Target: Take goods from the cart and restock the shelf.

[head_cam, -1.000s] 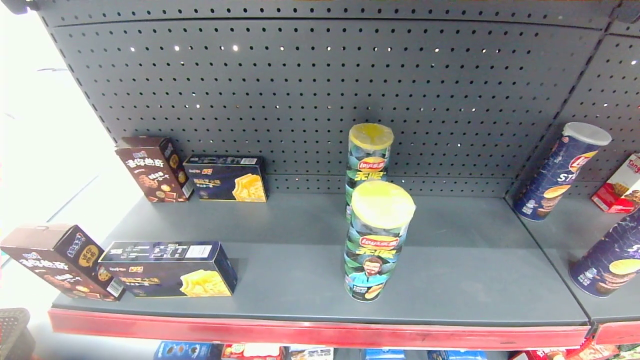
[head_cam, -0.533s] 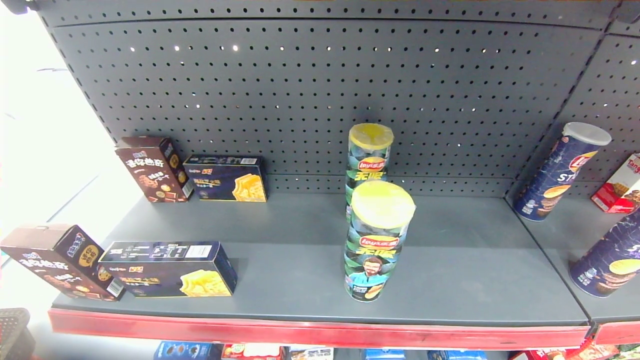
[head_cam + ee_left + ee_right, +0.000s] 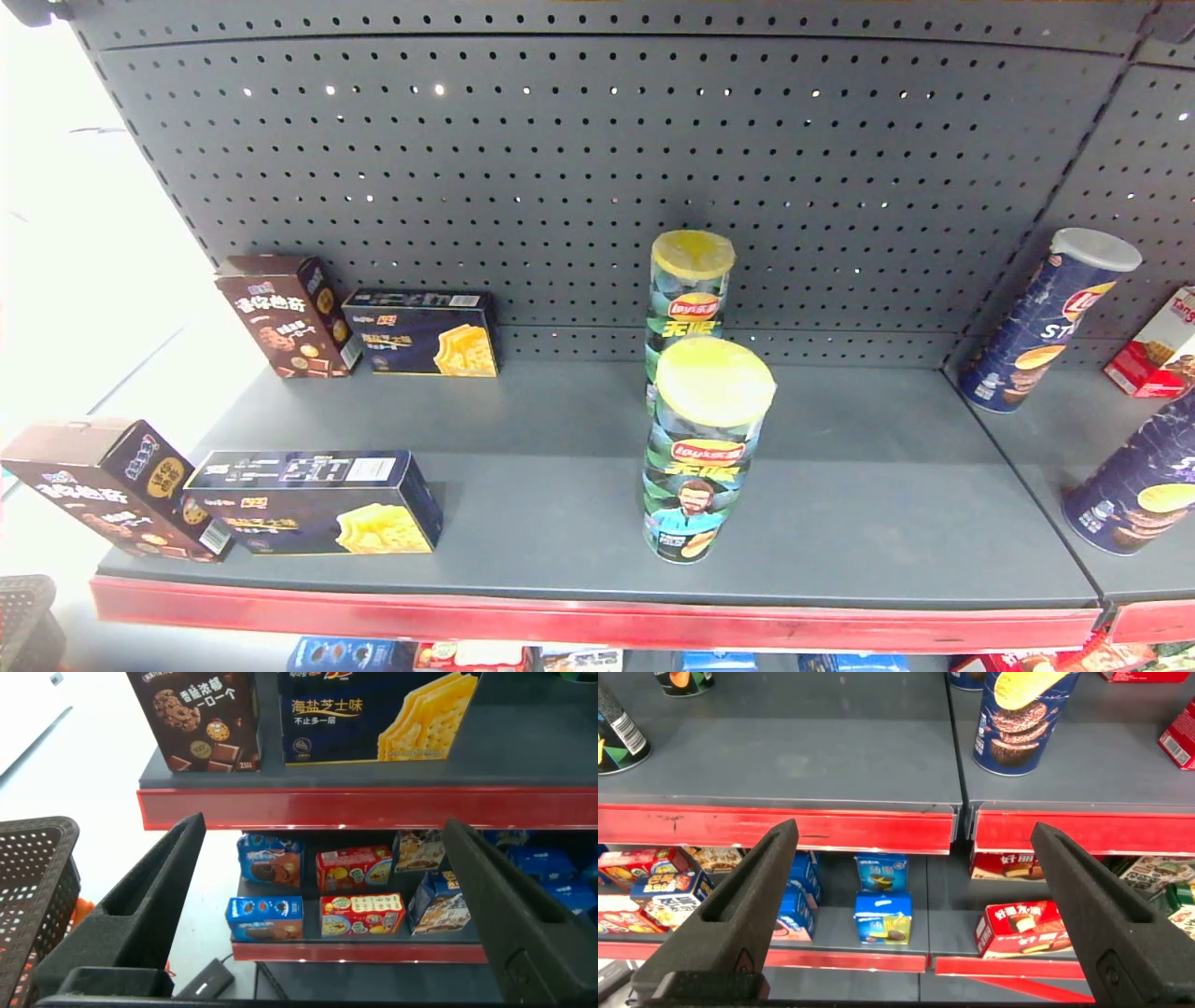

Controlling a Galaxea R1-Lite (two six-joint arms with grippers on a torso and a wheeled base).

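Nothing has shifted: left gripper and right gripper gape empty, and reaching in I might topple the centre-frame front can, clearance seemingly tight.

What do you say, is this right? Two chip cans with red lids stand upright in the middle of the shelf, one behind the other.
The lids are yellow, not red. The head view shows the front chip can and the rear chip can upright in the middle of the shelf, one behind the other.
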